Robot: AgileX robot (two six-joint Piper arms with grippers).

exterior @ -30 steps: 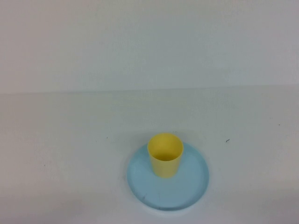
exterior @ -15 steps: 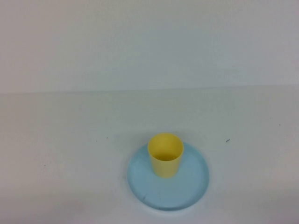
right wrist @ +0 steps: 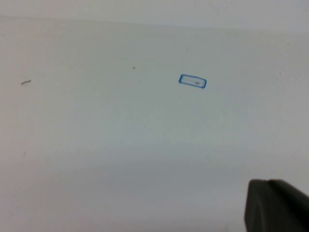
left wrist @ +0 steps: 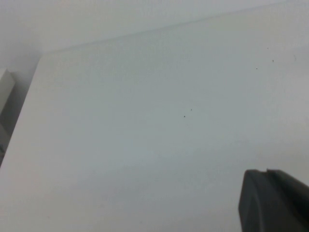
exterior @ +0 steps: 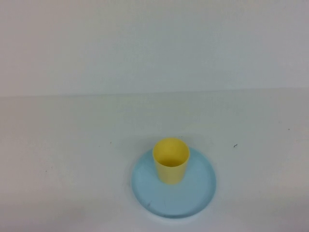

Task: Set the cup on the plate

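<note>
Neither arm is showing in the high view; each wrist camera is catching only a dark corner of its own gripper, the left gripper (left wrist: 275, 200) and the right gripper (right wrist: 277, 205), both hanging over bare desk (exterior: 58, 145), and both are shut on nothing. The right one is looking down at a small blue rectangle (right wrist: 192, 81) marked on the desk. The cup (exterior: 171, 161) is standing upright on the plate (exterior: 193, 198), toward its far side. The placing looks done to me; nothing seems to be calling for more than keeping both arms parked clear.
</note>
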